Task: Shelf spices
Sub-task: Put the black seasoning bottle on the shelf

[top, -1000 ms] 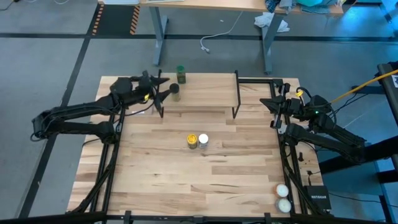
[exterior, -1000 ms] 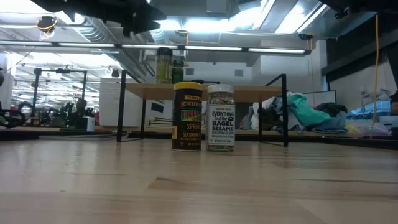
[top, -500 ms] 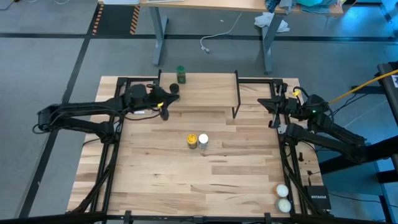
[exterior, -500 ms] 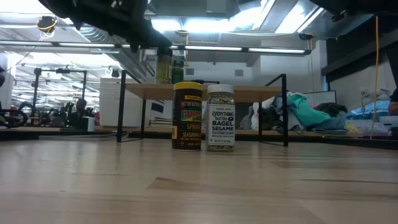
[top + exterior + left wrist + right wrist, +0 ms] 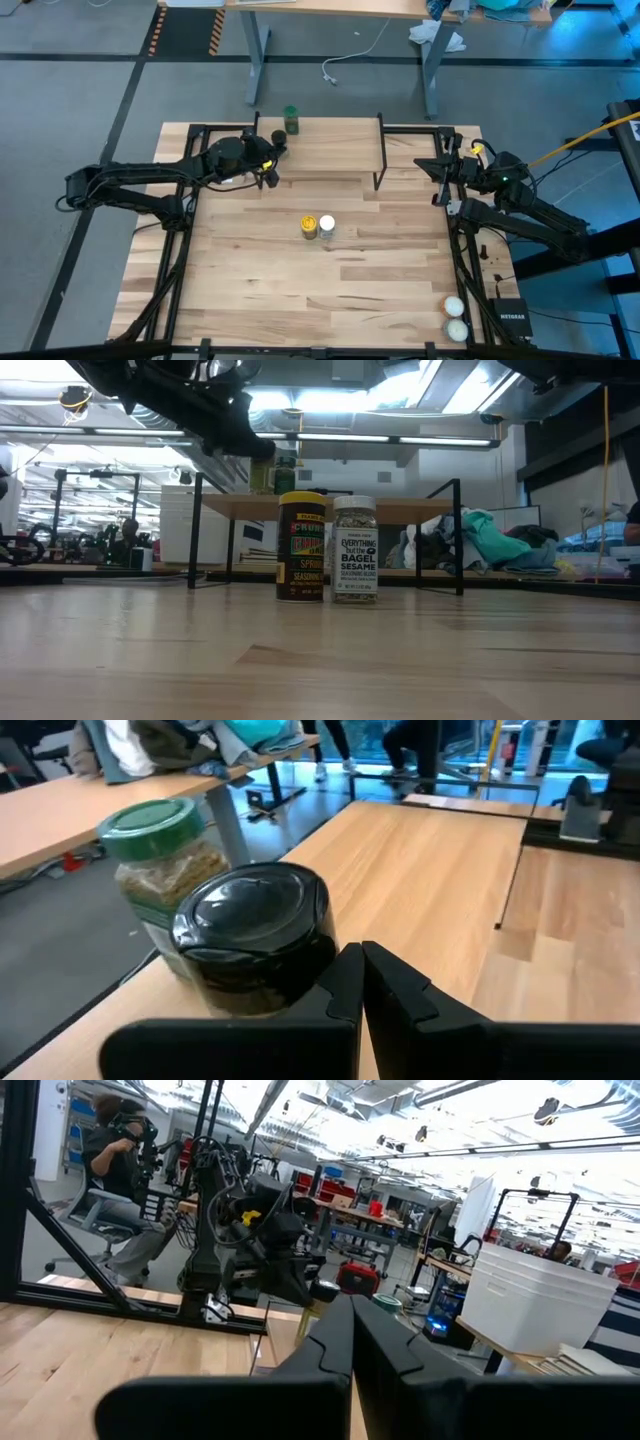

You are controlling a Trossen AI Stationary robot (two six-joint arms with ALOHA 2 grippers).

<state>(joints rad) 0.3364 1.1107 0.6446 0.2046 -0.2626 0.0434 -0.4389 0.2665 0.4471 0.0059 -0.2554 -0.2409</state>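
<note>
Two jars are sitting shelved; two are waiting.
The left gripper (image 5: 360,982), fingers closed and empty, is hovering beside the black-lidded jar (image 5: 255,935) and green-lidded jar (image 5: 155,870) on the shelf (image 5: 330,140); the yellow-lidded jar (image 5: 309,226) and white-lidded jar (image 5: 327,226) are standing on the table (image 5: 300,290); the right gripper (image 5: 350,1330), pinched closed, is idling at the table's right edge.

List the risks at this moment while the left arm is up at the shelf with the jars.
1. The left gripper, fingers shut, sits right beside the black-lidded jar, which stands close to the green-lidded jar; a sideways move could topple both.
2. Both jars stand near the shelf end, so a nudge might push one off.
3. The yellow-lidded jar and white-lidded jar stand tight together; grasping one may tip the other.
</note>
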